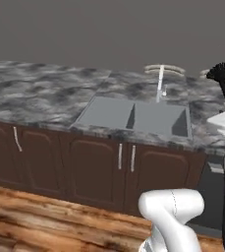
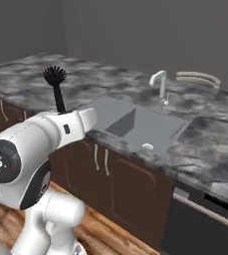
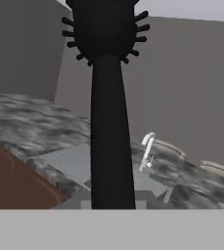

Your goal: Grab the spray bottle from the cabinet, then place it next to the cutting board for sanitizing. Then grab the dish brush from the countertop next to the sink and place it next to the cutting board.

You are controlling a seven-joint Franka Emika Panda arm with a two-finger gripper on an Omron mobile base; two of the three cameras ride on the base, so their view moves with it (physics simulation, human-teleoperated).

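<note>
Dark wooden floorboards [image 1: 40, 216] and a row of brown base cabinets [image 1: 84, 167] make up the foreground, above which a dark grey marbled countertop [image 1: 40, 93] stretches across the kitchen.

Nearest to the cameras, the white arm is raised in front of the counter. The dish brush [image 2: 58, 89] is held upright in the gripper [image 2: 63, 113], clear of the stone, with its bristle tuft on top. In the hand view the black handle [image 3: 111, 146] rises straight from between the fingertips, so the jaws are judged to be narrowly closed on the handle's lower end.

Behind the brush, the grey double-basin sink [image 1: 133, 118] is set into the countertop, and the slim pale faucet [image 1: 159, 83] stands at its back edge. Further back, two pale curved objects [image 1: 164, 69] lie by the grey wall; what they are cannot be told. The cutting board and the spray bottle cannot be placed from these views.

The brush is judged to be mid-carry, with its placement beside the board not yet done. Because the handle is gripped low and the tuft stands high, the brush could pivot or slip in the jaws if the arm is swung quickly. The tuft could also be knocked against the faucet if it is carried low over the sink.
</note>
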